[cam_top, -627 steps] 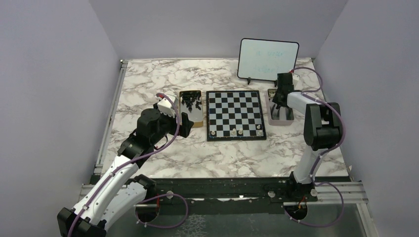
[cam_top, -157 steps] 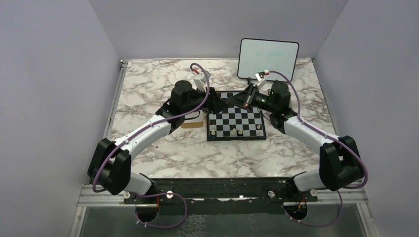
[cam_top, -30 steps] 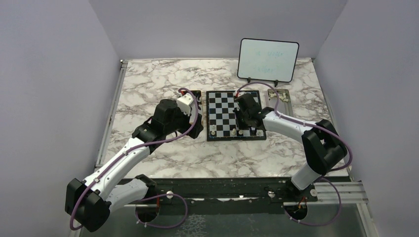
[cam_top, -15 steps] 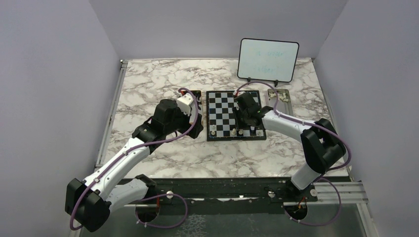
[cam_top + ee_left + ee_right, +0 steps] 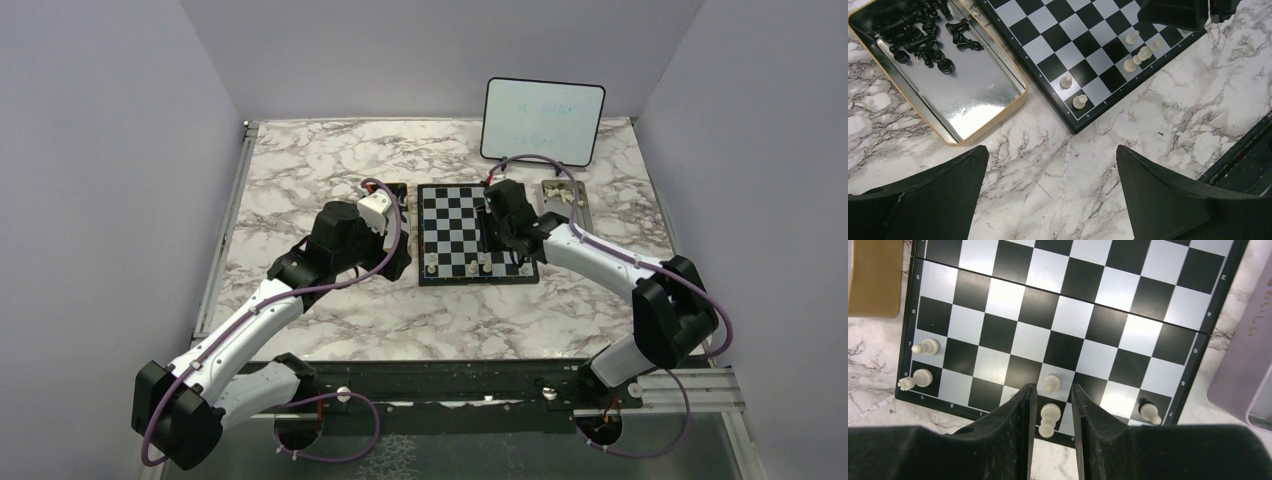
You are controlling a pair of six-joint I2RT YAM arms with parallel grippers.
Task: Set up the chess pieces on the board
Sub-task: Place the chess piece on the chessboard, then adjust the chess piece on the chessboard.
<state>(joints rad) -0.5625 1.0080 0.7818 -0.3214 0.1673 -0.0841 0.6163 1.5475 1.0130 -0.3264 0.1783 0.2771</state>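
My right claw [image 5: 1052, 390], slightly apart, is empty above the board, where cream chess pieces stand. My left claw [image 5: 1052, 150] gapes empty over the bench [image 5: 1148, 115]. The border reads 6, 7, h, g.

Even bright light, soft shadows, glare on the metal tray [image 5: 973, 100], sheen on the board [image 5: 1138, 330], sharp focus

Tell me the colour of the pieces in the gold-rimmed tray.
Black. The pieces show best in the left wrist view.
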